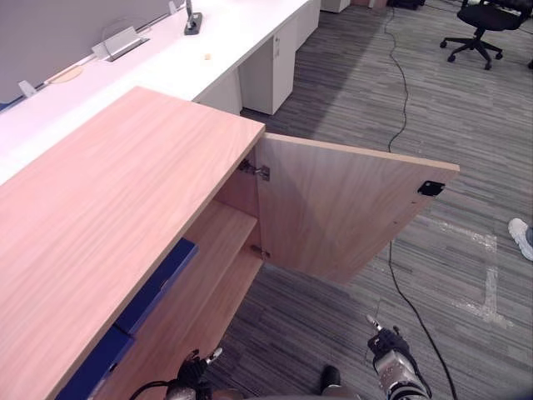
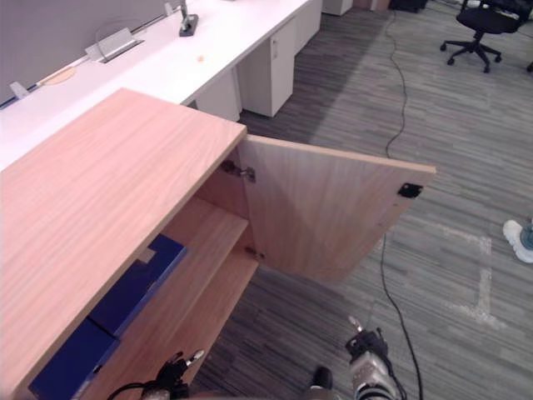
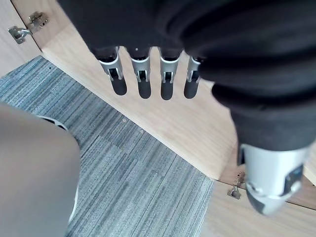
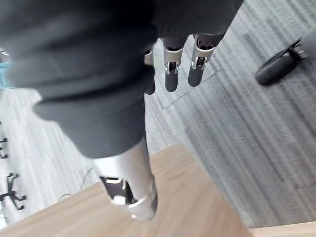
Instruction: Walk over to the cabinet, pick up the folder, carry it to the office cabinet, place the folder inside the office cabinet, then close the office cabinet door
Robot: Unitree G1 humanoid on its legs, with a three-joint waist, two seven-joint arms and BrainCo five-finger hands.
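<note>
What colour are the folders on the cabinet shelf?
Dark blue; the folders show best in the right eye view.

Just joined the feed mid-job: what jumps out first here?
The cabinet door stands swung wide open over the grey carpet. Inside, blue folders lie on the shelf at lower left. The left hand and right hand hang low near the bottom edge, open and empty.

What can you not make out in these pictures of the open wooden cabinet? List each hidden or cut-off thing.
Blue folders, eye views: the light wooden cabinet top covers most; their number is unclear.
Black office chair, left eye view: cut by the top edge.
Person's white shoe, left eye view: cut by the right edge.
</note>
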